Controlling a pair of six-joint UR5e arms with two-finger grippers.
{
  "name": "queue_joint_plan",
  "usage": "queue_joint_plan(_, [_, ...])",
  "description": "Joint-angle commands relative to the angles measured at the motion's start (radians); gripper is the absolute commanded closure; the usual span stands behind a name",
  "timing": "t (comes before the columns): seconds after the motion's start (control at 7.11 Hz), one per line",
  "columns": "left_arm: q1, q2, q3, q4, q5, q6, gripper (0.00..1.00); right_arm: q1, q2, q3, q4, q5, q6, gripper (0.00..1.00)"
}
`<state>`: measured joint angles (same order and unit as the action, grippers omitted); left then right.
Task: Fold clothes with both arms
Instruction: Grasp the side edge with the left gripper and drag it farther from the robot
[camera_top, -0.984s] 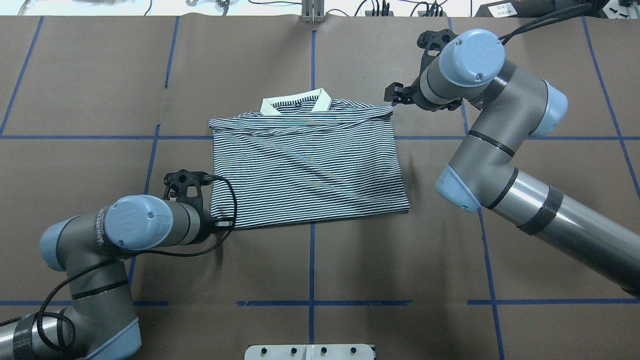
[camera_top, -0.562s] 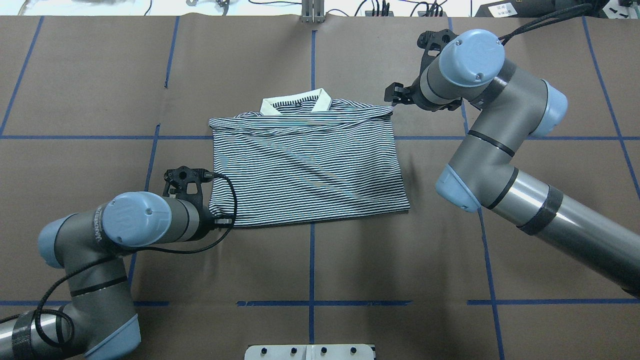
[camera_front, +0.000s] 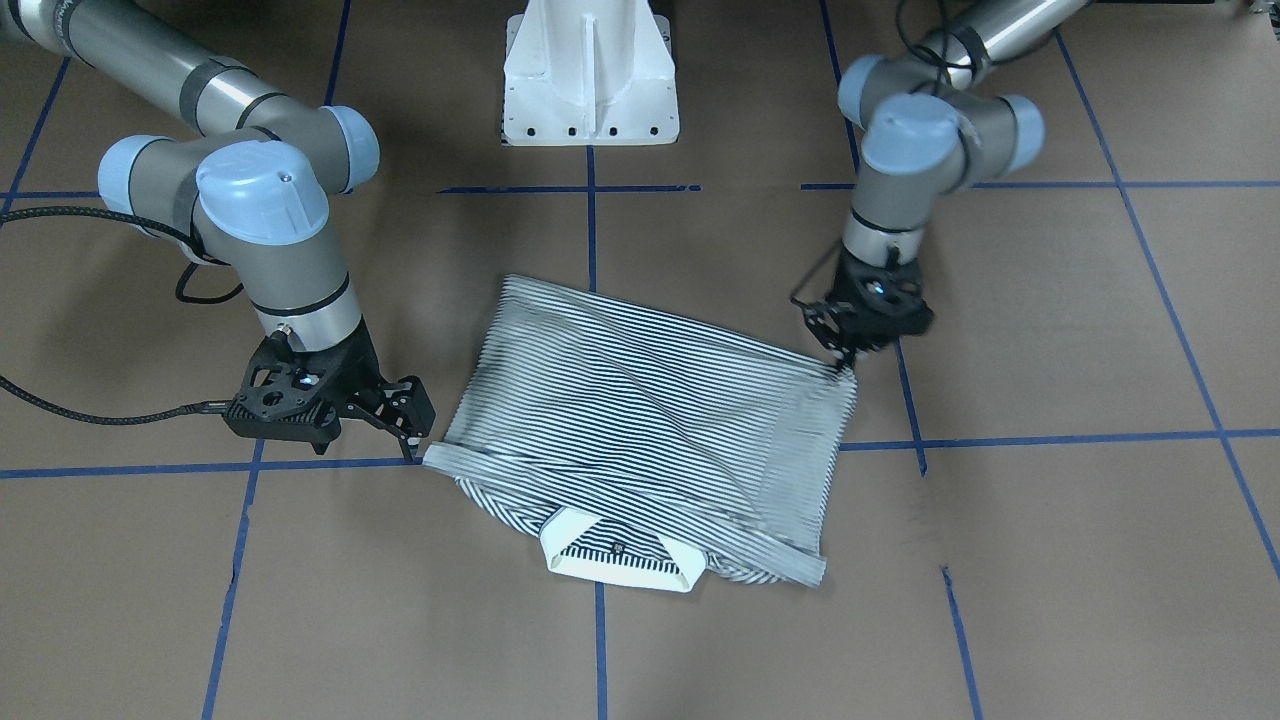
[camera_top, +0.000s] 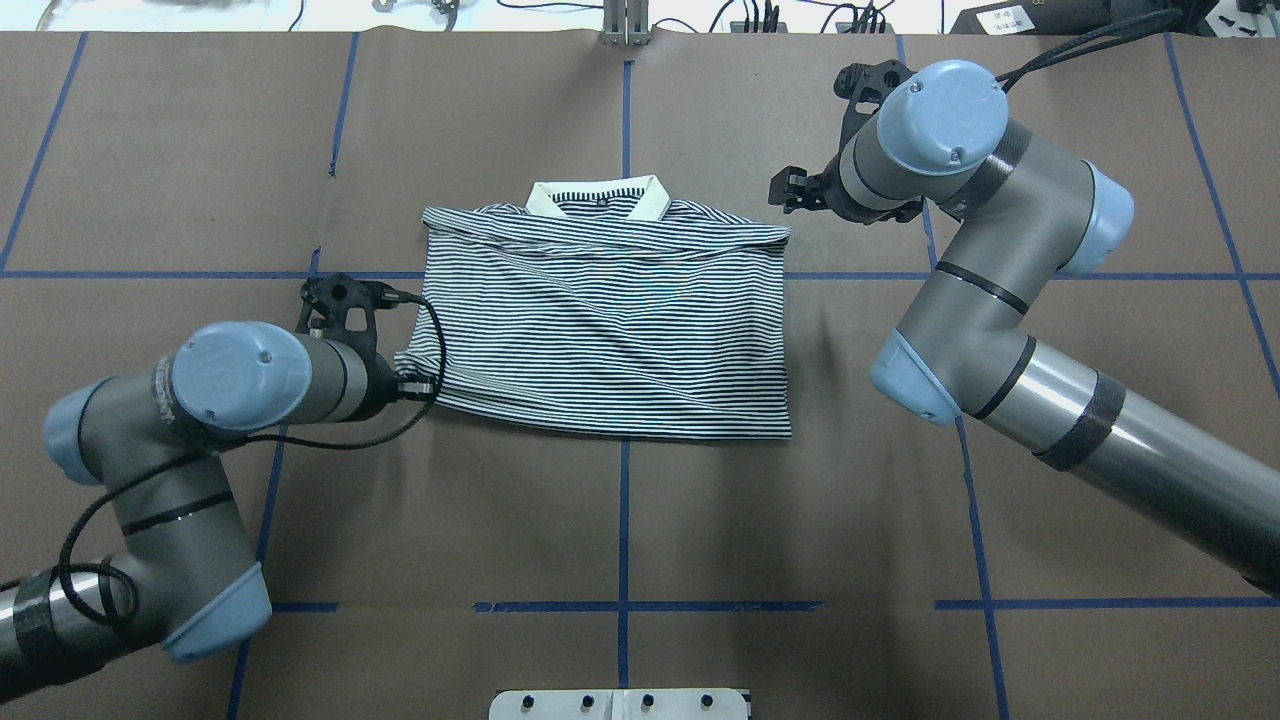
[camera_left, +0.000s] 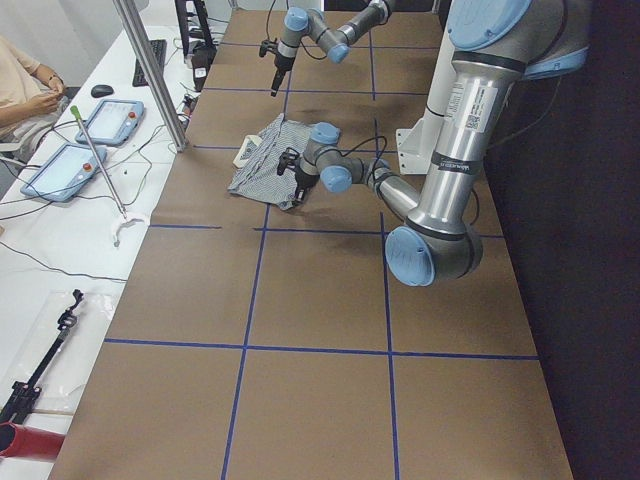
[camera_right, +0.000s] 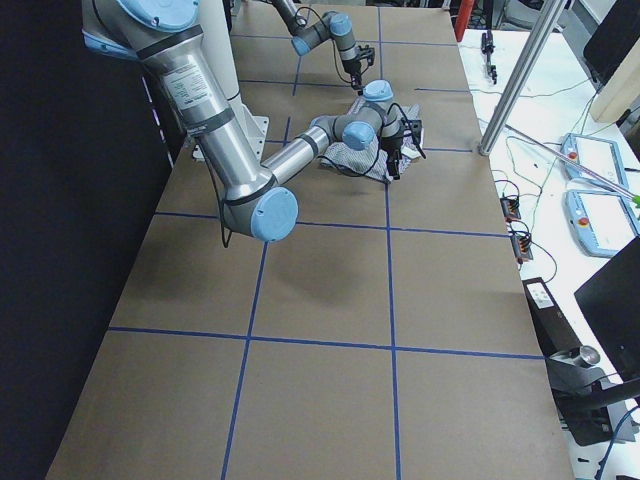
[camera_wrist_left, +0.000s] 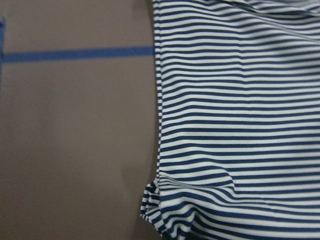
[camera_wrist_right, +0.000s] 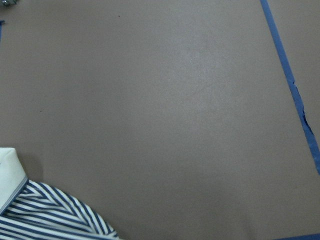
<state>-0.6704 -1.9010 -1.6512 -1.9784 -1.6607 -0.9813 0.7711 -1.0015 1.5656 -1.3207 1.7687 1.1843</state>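
You have a wide surface (camera_top: 620, 520) covered in brown paper and marked into squares by blue tape lines (camera_top: 622, 640); take the white pedestal (camera_front: 590, 70) at the robot's edge as your fixed mark. The right arm (camera_top: 1000, 300) reaches out from the pedestal's right side, well away from it, with its wrist bent downward. The left arm (camera_top: 240, 375) comes from the pedestal's left side and stays nearer to the pedestal, wrist also turned down.

The striped polo shirt (camera_top: 610, 330) lies on the surface straight out from the pedestal, across the tape line that runs from the pedestal's middle; its outline is a rough rectangle, with a few shallow creases across the stripes.

The left gripper (camera_front: 846, 362) is at the shirt's corner on the pedestal's left, on the edge nearer the pedestal; it pinches that corner, and in the left wrist view the cloth bunches there. The right gripper (camera_front: 413, 440) hangs on the pedestal's right, at the shirt's corner on the edge away from the pedestal; its tip is just at the cloth, but you cannot tell whether the fingers are spread or pressed together.

The cream collar (camera_front: 562, 545) sits on the shirt's edge away from the pedestal; a small dark button (camera_front: 617, 548) shows between its two points.
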Motion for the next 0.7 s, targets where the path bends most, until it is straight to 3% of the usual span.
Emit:
queue_joint_plan(0.0, [-0.167,-0.16,0.322,-0.15,-0.001,0.149,1.0,-0.001,0.003,-0.001,-0.002,0.0,0.001,0.0])
queue_joint_plan(0.14, [-0.207,-0.287,0.519,-0.23,0.001,0.18,1.0,-0.001,0.004,-0.001,0.0,0.0,0.004,0.0])
queue_joint_plan(0.28, [-0.219,-0.381,0.648,-0.27,0.033,0.182,1.0,-0.001,0.007,-0.001,0.0,-0.002,0.011,0.0])
queue_joint_plan(0.42, [-0.219,-0.435,0.739,-0.292,0.065,0.182,1.0,0.0,0.009,-0.001,-0.002,-0.002,0.014,0.0])
queue_joint_plan(0.56, [-0.231,-0.425,0.746,-0.333,0.068,0.185,0.96,0.0,0.01,-0.002,-0.002,-0.002,0.015,0.0])
